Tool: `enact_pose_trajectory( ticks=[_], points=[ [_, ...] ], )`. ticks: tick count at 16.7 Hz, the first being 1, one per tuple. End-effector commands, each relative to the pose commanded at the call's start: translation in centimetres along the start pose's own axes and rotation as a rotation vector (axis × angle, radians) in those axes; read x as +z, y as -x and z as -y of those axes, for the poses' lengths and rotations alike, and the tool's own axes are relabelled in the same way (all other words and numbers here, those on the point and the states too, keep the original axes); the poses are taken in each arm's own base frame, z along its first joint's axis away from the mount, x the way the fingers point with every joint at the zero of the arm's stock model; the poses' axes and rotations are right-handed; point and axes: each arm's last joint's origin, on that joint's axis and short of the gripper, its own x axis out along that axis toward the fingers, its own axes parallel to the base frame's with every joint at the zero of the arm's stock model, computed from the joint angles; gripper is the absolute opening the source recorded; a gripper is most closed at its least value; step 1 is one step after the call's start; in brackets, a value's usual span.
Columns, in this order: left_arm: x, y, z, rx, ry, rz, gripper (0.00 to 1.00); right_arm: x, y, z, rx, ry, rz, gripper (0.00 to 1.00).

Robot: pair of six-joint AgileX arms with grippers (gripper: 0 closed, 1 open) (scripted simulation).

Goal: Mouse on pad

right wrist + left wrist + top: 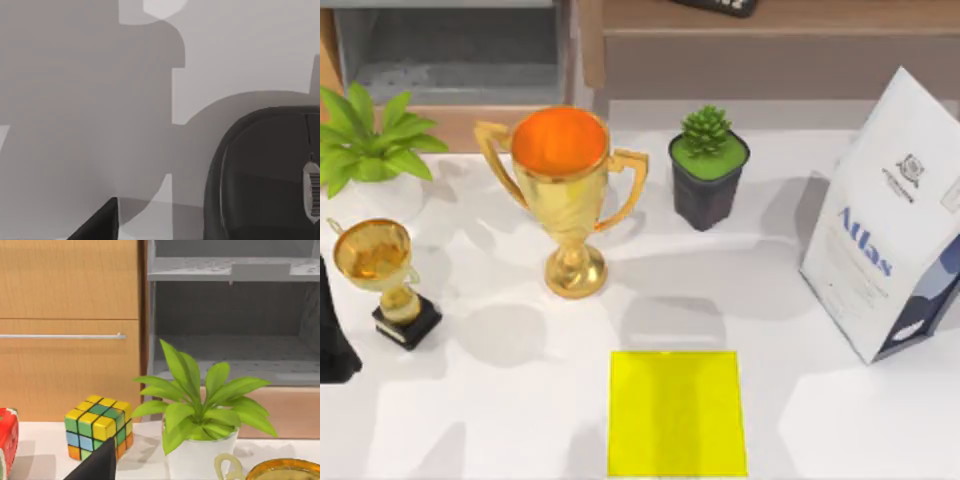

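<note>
The pad (pixel 677 413) is a flat bright-yellow square at the table's front edge, just right of centre, with nothing on it. The mouse (pixel 265 175) is dark, with a ribbed scroll wheel, and rests on the white table close under my right arm's wrist camera. A dark part of my right gripper (pixel 97 222) shows beside the mouse, apart from it. My left arm (pixel 332 335) is a black shape at the table's left edge, and a dark part of its gripper (pixel 97 465) points toward the back.
A big gold trophy (pixel 563 190) stands behind the pad. A small trophy (pixel 382 275) and a leafy plant (pixel 365 140) stand at the left. A potted succulent (pixel 708 170) and a white bag (pixel 895 215) are at the right. A colour cube (pixel 98 426) sits beyond the leafy plant.
</note>
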Motion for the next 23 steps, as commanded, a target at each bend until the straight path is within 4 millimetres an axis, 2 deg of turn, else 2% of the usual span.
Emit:
enact_pose_trajectory(
  ticks=[1, 14, 22, 23],
  points=[
    [0.0, 0.0, 0.0, 0.000, 0.000, 0.000, 1.00, 0.0, 0.0, 0.0, 0.000, 0.000, 0.000, 1.00],
    [0.0, 0.0, 0.0, 0.000, 0.000, 0.000, 1.00, 0.0, 0.0, 0.0, 0.000, 0.000, 0.000, 0.02],
    [0.0, 0.0, 0.0, 0.000, 0.000, 0.000, 1.00, 0.0, 0.0, 0.0, 0.000, 0.000, 0.000, 0.00],
    [0.0, 0.0, 0.0, 0.000, 0.000, 0.000, 1.00, 0.0, 1.3, -0.2, 0.003, -0.004, 0.022, 0.00]
  ],
)
